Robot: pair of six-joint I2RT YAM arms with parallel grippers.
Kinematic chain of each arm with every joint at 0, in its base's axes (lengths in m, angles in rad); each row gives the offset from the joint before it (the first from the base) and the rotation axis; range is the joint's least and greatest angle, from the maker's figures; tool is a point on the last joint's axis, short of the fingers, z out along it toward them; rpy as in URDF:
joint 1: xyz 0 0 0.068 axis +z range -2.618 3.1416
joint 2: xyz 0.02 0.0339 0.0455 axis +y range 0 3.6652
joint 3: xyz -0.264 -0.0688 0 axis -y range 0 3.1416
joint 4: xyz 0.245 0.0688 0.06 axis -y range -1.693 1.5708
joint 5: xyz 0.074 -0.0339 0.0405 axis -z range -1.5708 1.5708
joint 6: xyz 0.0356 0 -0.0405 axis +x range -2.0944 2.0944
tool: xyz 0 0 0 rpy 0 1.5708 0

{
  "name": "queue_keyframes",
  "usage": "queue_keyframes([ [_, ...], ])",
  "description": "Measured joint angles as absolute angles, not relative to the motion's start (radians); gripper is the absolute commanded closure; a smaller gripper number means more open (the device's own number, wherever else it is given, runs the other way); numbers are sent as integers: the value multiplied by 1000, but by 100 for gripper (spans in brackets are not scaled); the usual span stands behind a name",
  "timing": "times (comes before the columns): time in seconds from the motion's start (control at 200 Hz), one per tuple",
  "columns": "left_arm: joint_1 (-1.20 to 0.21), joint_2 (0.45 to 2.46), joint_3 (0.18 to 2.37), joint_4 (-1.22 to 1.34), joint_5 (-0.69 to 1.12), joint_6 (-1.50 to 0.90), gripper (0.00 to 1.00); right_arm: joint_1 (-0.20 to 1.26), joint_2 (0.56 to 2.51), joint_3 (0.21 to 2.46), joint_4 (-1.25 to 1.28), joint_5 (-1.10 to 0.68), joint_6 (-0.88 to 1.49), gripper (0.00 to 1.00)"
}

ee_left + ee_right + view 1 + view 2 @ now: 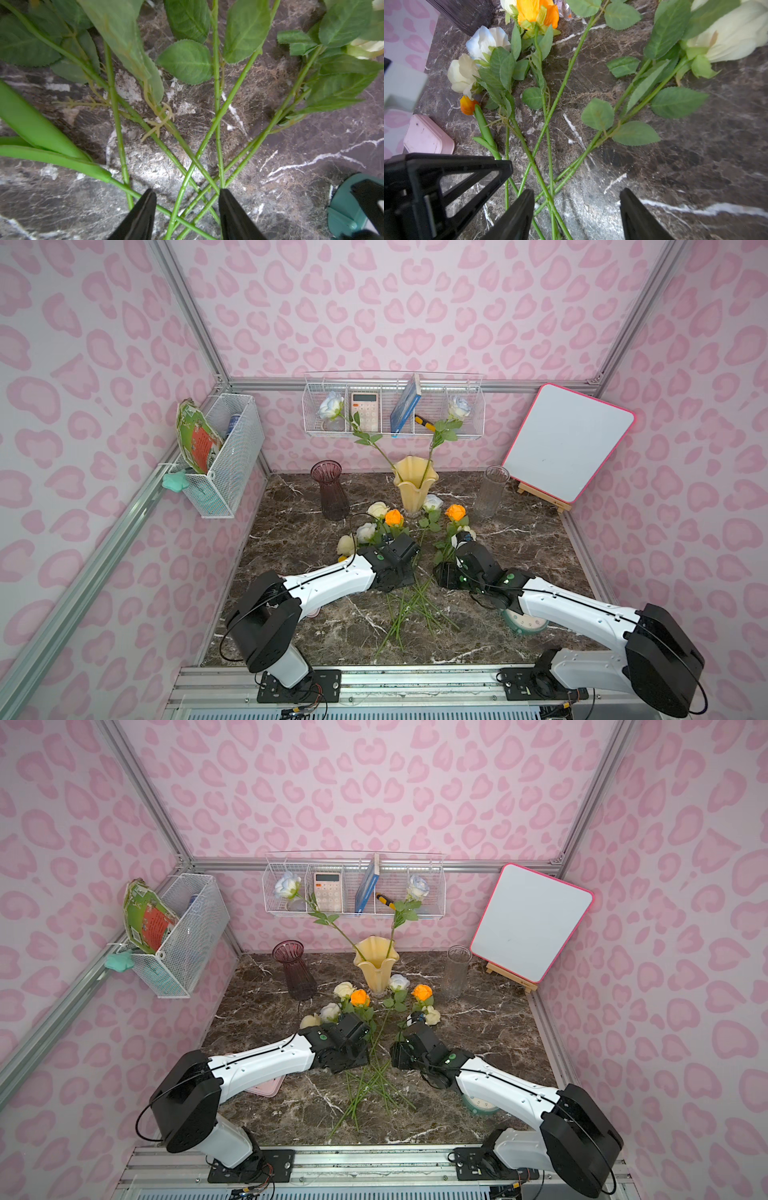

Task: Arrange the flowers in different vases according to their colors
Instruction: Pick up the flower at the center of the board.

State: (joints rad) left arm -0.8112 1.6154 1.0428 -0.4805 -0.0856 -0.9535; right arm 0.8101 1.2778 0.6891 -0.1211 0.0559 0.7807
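Obstacles: crossed flower stems (404,610) mid-table; purple vase (331,489), yellow vase (413,489), clear glass vase (492,491) along the back; teal clock (524,624), pink tray (266,1088) near front. Free: marble tabletop (536,547), right side.

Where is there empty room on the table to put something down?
Bare marble lies on the right, between the clear vase, the whiteboard and the right arm; also on the left, between the purple vase and the wall basket. The middle is crowded: loose flowers lie crossed in front of the yellow vase, with the left gripper and right gripper over them.
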Motion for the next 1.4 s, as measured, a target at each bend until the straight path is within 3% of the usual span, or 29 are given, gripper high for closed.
queue_keyframes([
  [0.35,-804,1724,1074,-458,-73,-985,52,810,1289,667,-83,36,785,33],
  [1.191,-791,1730,1079,-431,-138,-988,92,810,1259,629,-55,38,789,33],
  [1.402,-802,1674,1078,-466,-171,-962,91,810,1284,658,-49,30,789,31],
])
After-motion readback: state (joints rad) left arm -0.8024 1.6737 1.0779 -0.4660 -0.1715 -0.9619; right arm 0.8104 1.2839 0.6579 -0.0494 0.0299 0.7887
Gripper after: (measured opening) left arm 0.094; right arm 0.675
